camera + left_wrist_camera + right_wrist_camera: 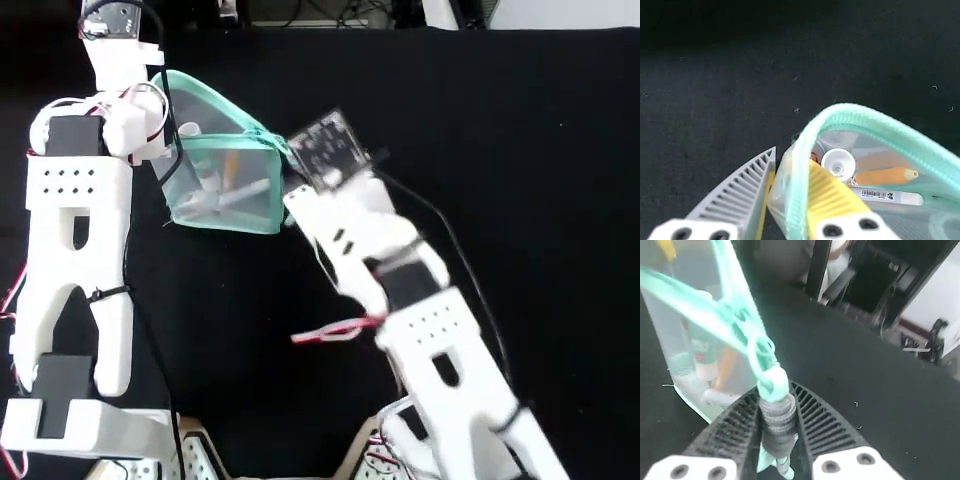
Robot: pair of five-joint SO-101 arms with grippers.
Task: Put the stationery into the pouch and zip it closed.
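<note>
Left gripper and right gripper, fingers pinched shut.

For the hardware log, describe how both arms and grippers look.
The left arm and right arm are white plastic with black motors and red-and-white wires. The left gripper has one grey, one yellow ribbed finger; the right gripper has two black ribbed fingers.

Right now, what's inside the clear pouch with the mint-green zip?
Inside the clear mint-edged pouch: an orange pen, a white barcoded stick and a round white cap. The left pincer's yellow finger covers whatever lies beneath it.
</note>
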